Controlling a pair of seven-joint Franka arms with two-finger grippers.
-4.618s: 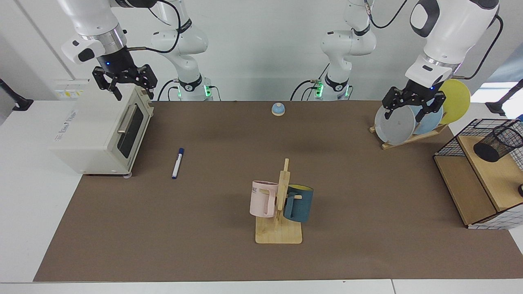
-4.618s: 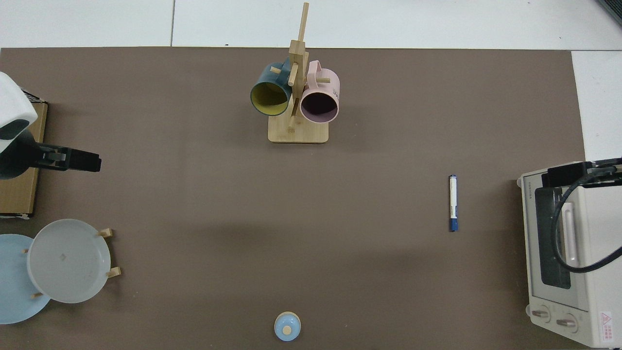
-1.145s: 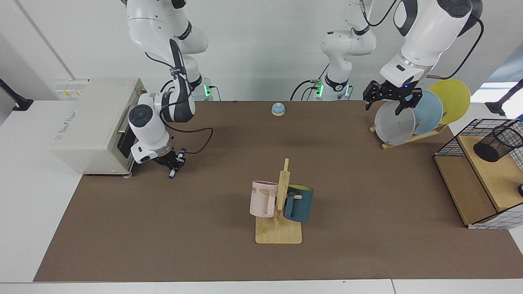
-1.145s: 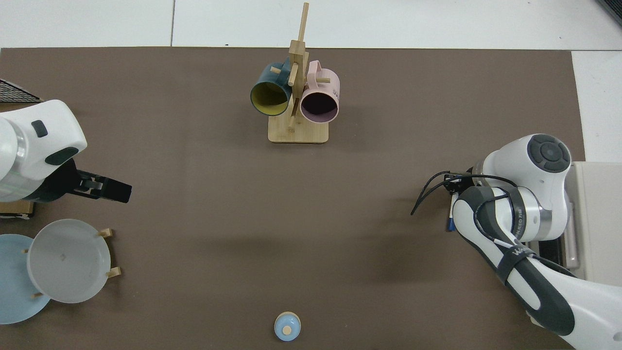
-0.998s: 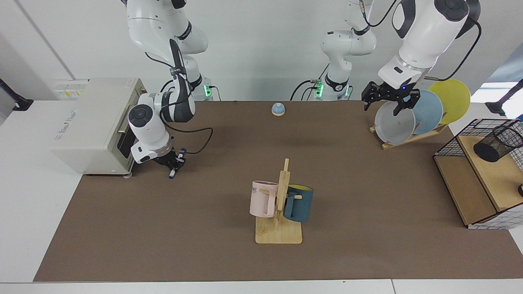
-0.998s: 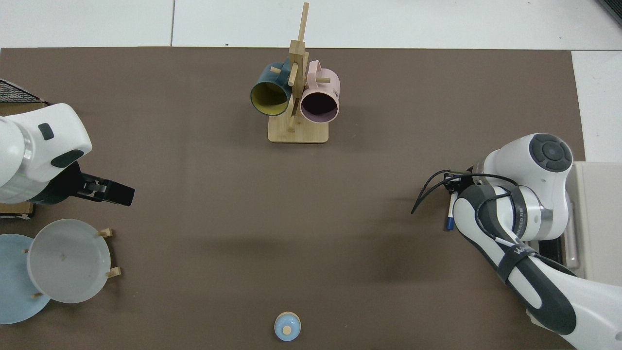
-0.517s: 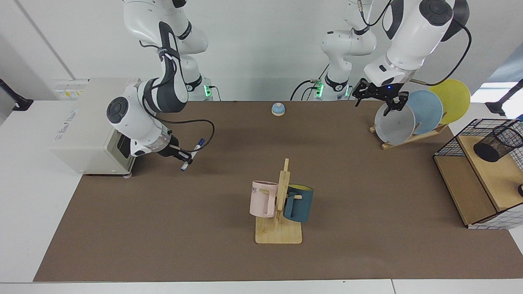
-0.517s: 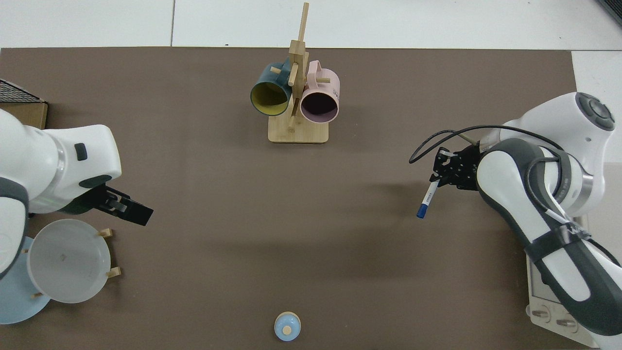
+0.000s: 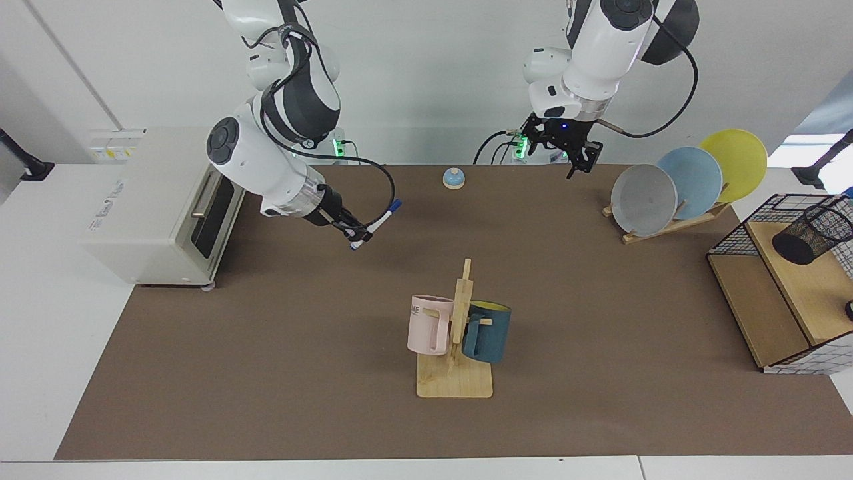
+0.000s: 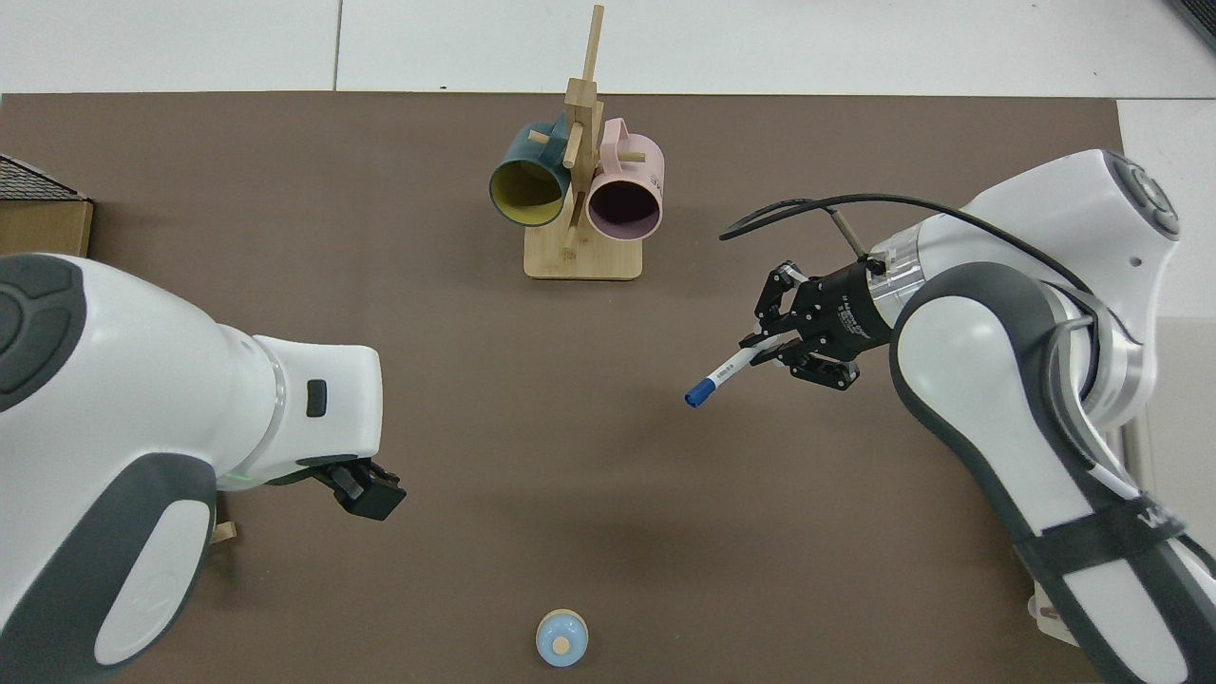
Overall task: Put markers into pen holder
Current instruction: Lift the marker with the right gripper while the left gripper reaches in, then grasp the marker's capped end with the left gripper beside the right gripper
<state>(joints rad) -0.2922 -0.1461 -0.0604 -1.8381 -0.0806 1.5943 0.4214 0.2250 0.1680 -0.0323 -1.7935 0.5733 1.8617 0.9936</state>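
A slim white marker (image 9: 381, 218) with a blue cap hangs tilted in the air above the mat, and my right gripper (image 9: 360, 235) is shut on its lower half. In the top view the marker (image 10: 720, 378) sticks out of the right gripper (image 10: 771, 350) toward the mat's middle. My left gripper (image 9: 566, 157) hovers open and holds nothing over the back of the mat. In the top view it (image 10: 366, 489) is a dark block under the white wrist. The black mesh pen holder (image 9: 810, 233) sits tilted on the wooden shelf at the far right of the facing view.
A wooden mug rack (image 9: 454, 380) with a pink and a teal mug stands mid-mat. A toaster oven (image 9: 160, 200) sits behind the right arm. A plate rack (image 9: 666, 193), a blue bell (image 9: 454, 177) and the black wire basket (image 9: 733, 230) around the shelves lie toward the left arm's side.
My right gripper has lifted the marker off the mat and carried it from beside the oven toward the middle. The left arm has swung from the plates toward the back centre.
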